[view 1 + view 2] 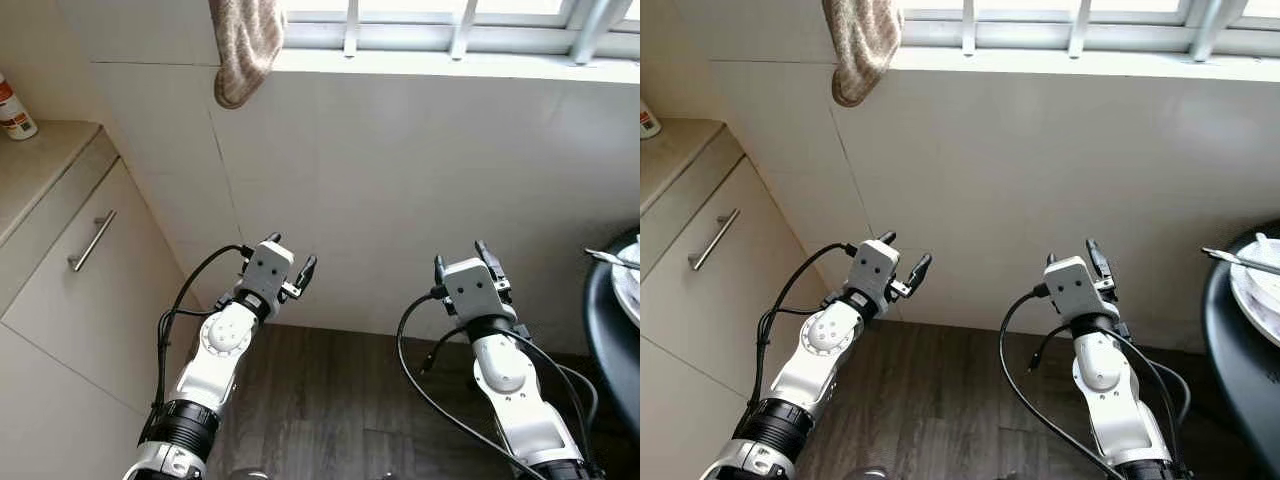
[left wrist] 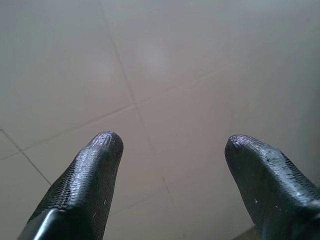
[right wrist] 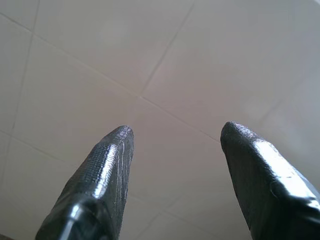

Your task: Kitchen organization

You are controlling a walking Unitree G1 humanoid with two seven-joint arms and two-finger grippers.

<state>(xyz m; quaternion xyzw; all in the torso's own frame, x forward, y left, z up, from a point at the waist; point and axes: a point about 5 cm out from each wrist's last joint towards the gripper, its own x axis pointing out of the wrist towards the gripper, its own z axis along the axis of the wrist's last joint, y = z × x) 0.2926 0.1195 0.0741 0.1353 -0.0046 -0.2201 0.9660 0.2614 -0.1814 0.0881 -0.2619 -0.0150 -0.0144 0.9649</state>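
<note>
Both arms are raised before a tiled wall (image 1: 400,200) beneath a barred window (image 1: 450,30), with dark wood floor (image 1: 330,400) below. The left pincer (image 1: 288,262) stands with its two black fingers (image 2: 90,170) well apart and nothing between them; its wrist view looks at bare tile. The right pincer (image 1: 460,262) is likewise spread wide and empty, its fingers (image 3: 105,170) also facing tile. Neither touches anything. A brown towel (image 1: 245,50) hangs from the window ledge, above and to the left of the left pincer, well apart from it. At the far left a bench (image 1: 40,160) carries a bottle (image 1: 14,110) near its back edge, over a cabinet front with a metal handle (image 1: 92,240). At the far right the rim of a dark round bench (image 1: 600,330) shows, bearing a white plate (image 1: 630,290) with a utensil (image 1: 610,258) lying across it. As judged from this position, no organising step is under way: nothing is held, and both the bottle and the plate sit well away from the pincers. The work appears to be at a start or between items; the robot would need to turn toward one bench or the other before any grasp is possible.
</note>
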